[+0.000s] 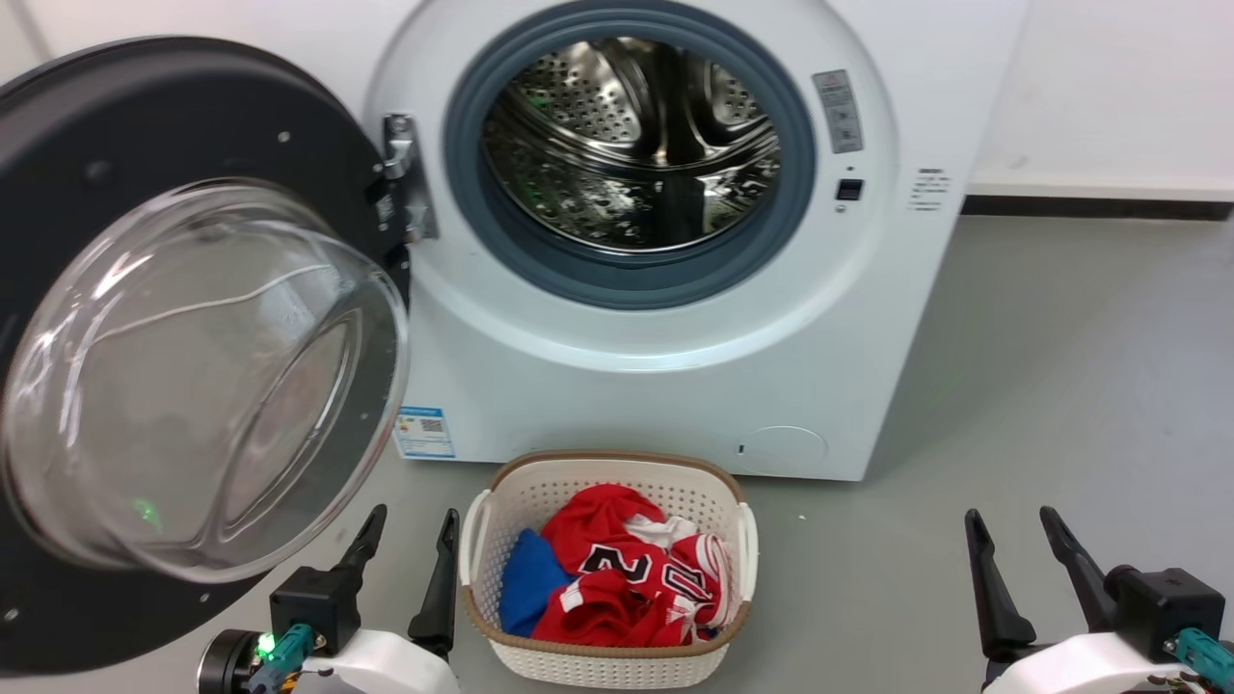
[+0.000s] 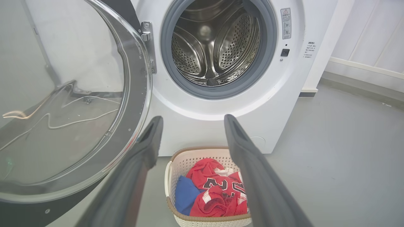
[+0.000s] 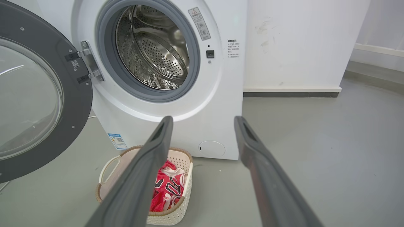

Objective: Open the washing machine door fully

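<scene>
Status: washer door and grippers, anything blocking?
Left gripper open, empty. Right gripper open, empty. Door wide open, drum exposed. Basket of clothes on floor before washer, apart from door.

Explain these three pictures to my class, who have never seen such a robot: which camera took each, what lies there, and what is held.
A two-armed robot took them: one from its head camera, two from wrist cameras looking along each gripper's dark fingers. The left gripper and right gripper are open, holding nothing. Ahead stands the washing machine, its washing machine door swung open to the left. On the floor sits a basket of red and blue clothes.
</scene>
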Controlling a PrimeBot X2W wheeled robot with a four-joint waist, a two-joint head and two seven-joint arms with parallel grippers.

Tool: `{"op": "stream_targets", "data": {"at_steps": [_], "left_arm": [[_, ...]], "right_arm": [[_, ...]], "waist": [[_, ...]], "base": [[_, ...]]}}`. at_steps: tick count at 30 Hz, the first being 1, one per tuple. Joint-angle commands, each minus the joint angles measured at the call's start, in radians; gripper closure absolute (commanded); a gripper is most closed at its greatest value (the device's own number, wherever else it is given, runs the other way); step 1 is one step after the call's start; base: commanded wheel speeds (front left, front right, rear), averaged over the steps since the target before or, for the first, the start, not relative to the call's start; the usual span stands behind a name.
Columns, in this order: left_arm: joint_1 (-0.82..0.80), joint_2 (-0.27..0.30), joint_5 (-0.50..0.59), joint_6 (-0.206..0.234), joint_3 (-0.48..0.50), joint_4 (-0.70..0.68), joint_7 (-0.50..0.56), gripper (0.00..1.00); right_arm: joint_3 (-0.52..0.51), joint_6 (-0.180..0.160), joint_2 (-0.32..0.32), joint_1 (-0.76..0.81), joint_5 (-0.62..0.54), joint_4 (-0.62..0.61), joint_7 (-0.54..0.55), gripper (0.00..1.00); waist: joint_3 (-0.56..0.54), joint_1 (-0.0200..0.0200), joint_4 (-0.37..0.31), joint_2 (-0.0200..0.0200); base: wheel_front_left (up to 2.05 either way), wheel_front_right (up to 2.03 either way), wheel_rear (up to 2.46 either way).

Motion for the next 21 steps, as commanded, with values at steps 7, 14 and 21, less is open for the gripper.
{"op": "stream_targets", "data": {"at_steps": [7, 14, 21], "left_arm": [[-0.003, 0.005, -0.009, 0.018, 0.018, 0.017, -0.021, 0.00], [-0.011, 0.011, -0.016, 0.020, 0.022, 0.033, -0.028, 0.00], [-0.020, 0.020, -0.014, 0.021, 0.019, 0.035, -0.033, 0.00]], "right_arm": [[0.023, 0.000, 0.002, -0.002, -0.016, -0.008, 0.004, 0.00], [0.029, 0.000, 0.002, -0.006, -0.018, -0.004, 0.001, 0.00], [0.035, 0.000, 0.002, -0.007, -0.020, -0.009, -0.003, 0.00]], "waist": [[0.011, 0.0000, -0.082, 0.0000], [0.020, 0.0000, -0.098, 0.0000], [0.027, 0.0000, -0.095, 0.0000]], "base": [[0.00, 0.00, 0.00], [0.00, 0.00, 0.00], [0.00, 0.00, 0.00]]}}
